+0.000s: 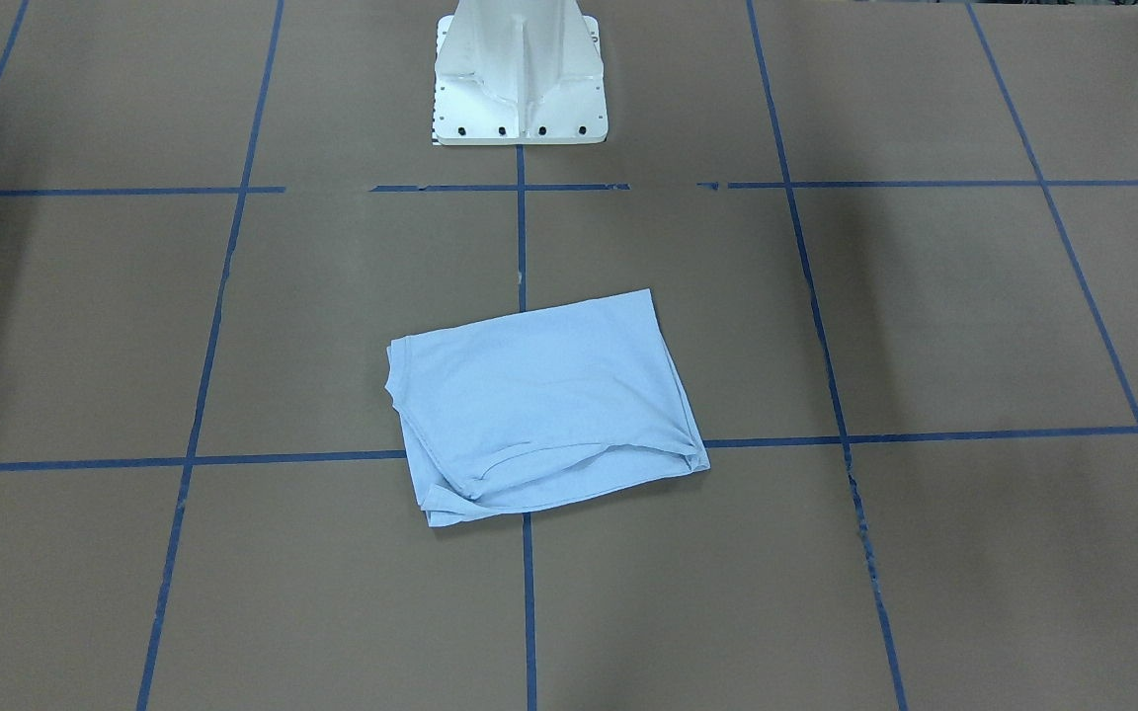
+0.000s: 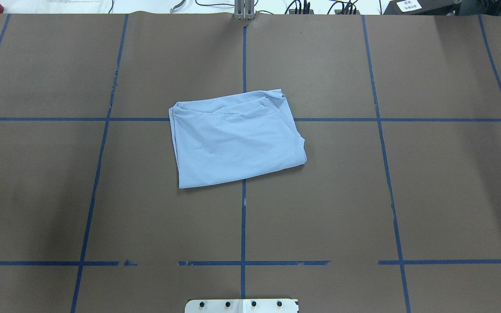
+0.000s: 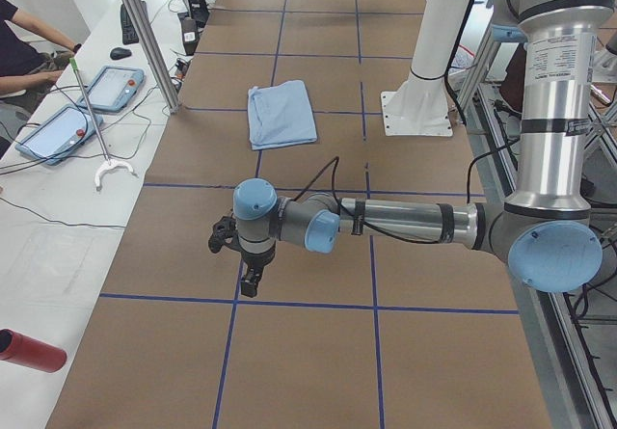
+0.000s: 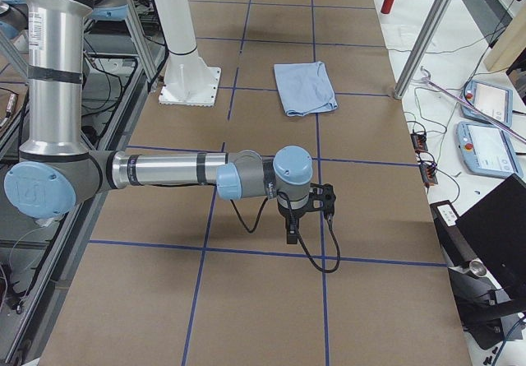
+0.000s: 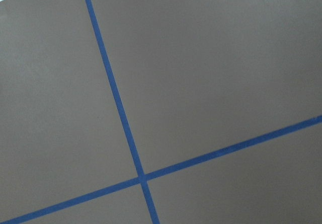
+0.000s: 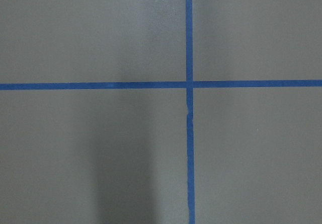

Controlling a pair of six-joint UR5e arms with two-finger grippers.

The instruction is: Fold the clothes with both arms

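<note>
The clothes are one pale light-blue T-shirt (image 1: 544, 405) folded into a rough rectangle, lying flat at the table's middle (image 2: 235, 139), (image 3: 281, 113), (image 4: 305, 87). No print shows. Both arms are stretched out low over the table's far ends, well away from the shirt. The left gripper (image 3: 249, 280) points down above a blue tape line, and so does the right gripper (image 4: 290, 234). They show only in the side views, so I cannot tell whether they are open or shut. Both wrist views hold brown table and blue tape, the left one also a bit of the red cylinder and white bench.
The white pedestal base (image 1: 520, 79) stands behind the shirt. On the side bench lie two teach pendants (image 3: 114, 87), a red cylinder (image 3: 29, 350) and cables; a person's arm (image 3: 24, 58) rests there. A metal post (image 3: 145, 34) rises at the table's edge.
</note>
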